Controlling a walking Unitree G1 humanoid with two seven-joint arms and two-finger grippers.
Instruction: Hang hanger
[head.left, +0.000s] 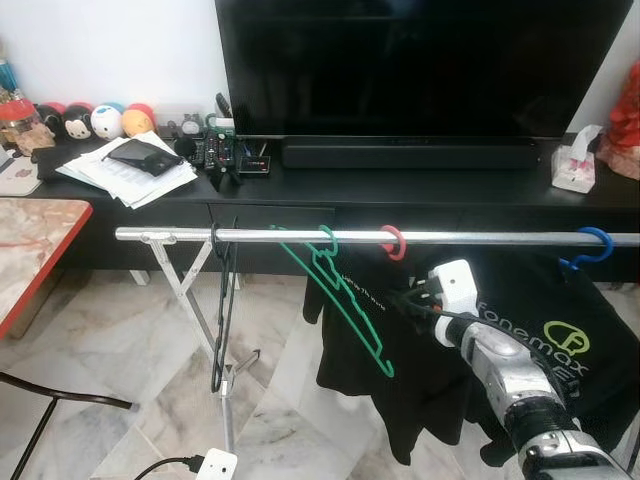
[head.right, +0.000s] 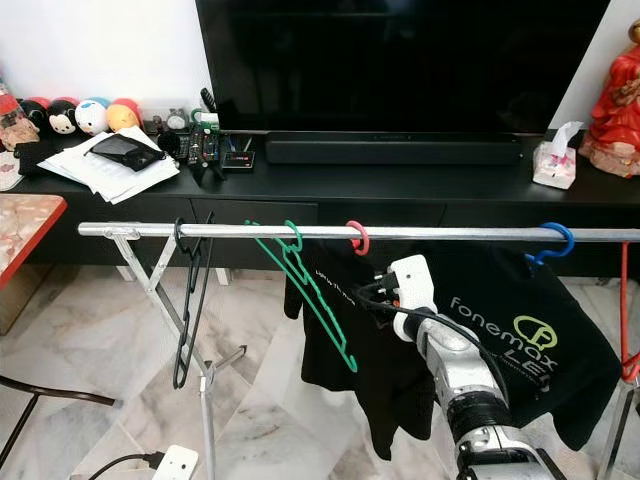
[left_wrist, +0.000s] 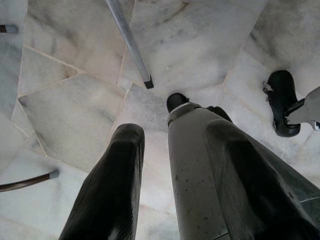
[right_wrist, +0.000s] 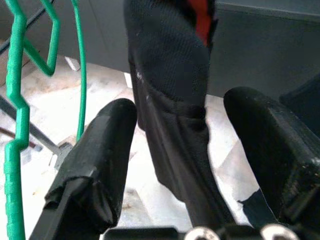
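One thin green hanger (head.left: 345, 290) (tilted) on silver rail (head.left: 480, 238).

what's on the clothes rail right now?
Left to right on the rail: black hanger, green hanger, red hanger and blue hanger, the last two each carrying a black shirt hiding its frame.

My black-fingered right gripper (right_wrist: 172, 160) w/ silver arm; thin green plastic hanger (head.left: 352, 305); red hook (head.left: 392, 242), blue hook (head.left: 594, 243); black T-shirt (head.right: 520, 330), green/white logo; grey-veined white marble floor (left_wrist: 75, 100).

Red hanger (head.right: 357, 237) body perhaps under shirt (head.right: 360, 340)
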